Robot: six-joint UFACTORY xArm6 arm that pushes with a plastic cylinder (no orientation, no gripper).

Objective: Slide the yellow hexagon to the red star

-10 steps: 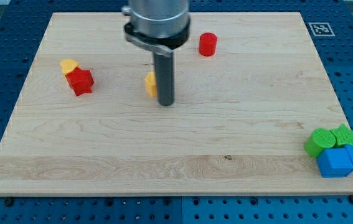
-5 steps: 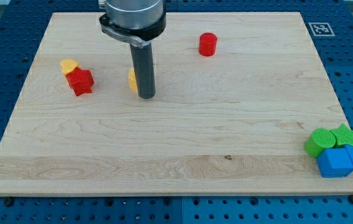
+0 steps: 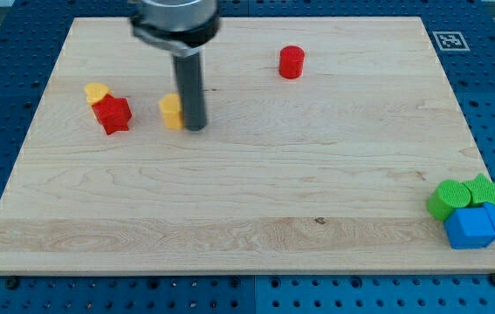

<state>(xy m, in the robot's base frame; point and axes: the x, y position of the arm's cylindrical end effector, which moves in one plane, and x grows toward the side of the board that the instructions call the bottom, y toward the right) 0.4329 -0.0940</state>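
My tip (image 3: 194, 127) touches the yellow hexagon's (image 3: 171, 112) right side; red star (image 3: 113, 114) near the tabletop's (image 3: 247, 201) left edge. No jaws fitted.

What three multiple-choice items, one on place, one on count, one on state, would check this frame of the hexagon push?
1. My tip stands where against the yellow hexagon?
A. on its right in the view
B. on its left in the view
C. far below it

2. How many red blocks lie on the board?
A. one
B. two
C. four

3. Does the yellow hexagon touch the red star?
A. yes
B. no, bare wood lies between
C. it sits on top

Key: 1 A, the rod stands against its right side; 2 B, the red star and a red cylinder; 3 B, a gap shows.
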